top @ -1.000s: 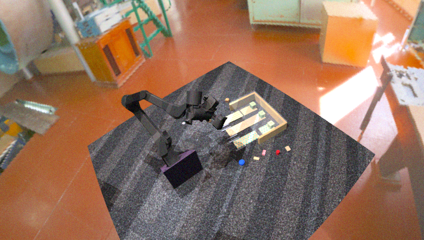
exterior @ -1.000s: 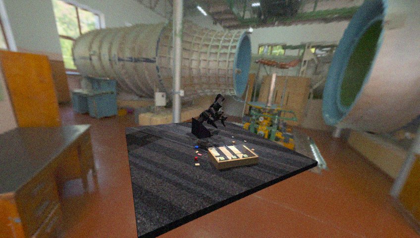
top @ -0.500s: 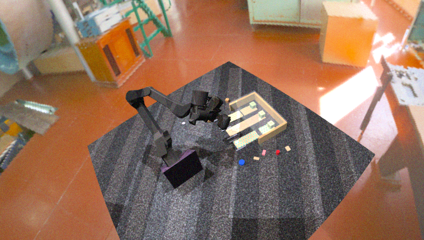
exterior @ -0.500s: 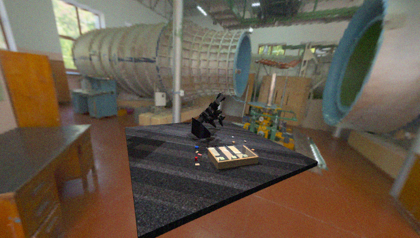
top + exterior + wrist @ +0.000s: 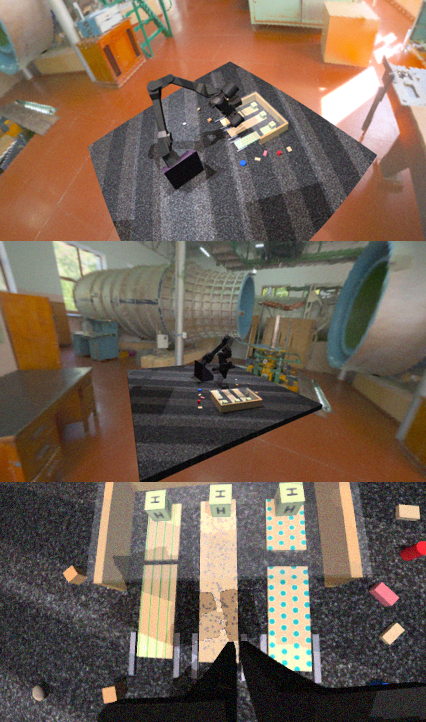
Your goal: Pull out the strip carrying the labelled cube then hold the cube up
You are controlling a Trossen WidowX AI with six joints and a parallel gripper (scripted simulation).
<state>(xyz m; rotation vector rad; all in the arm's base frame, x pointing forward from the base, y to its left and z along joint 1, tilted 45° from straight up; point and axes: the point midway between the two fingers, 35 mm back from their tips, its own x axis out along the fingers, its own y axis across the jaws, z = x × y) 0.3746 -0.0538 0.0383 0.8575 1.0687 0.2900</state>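
Observation:
The middle speckled strip [image 5: 218, 557] [image 5: 252, 123] runs unbroken to a pale green cube [image 5: 220, 501] [image 5: 262, 114] marked H at its far end. The left green-striped strip [image 5: 156, 602] has a gap before its cube [image 5: 157, 505] [image 5: 253, 105]. The right dotted strip [image 5: 289, 612] [image 5: 247, 140] also has a gap before its cube [image 5: 290, 499] [image 5: 271, 124]. Both cubes are marked H too. My gripper [image 5: 236, 647] [image 5: 224, 377] is shut and empty, above the near part of the middle strip. Its shadow falls on the strips. Its fingers cover part of that strip's near end.
A wooden tray [image 5: 102, 537] [image 5: 274, 135] walls in the far ends of the strips. Short grey rails [image 5: 132, 653] flank the near ends. To the right lie a pink block [image 5: 384, 594] [image 5: 264, 153], a red cylinder [image 5: 279, 152], tan blocks and a blue disc [image 5: 242, 162].

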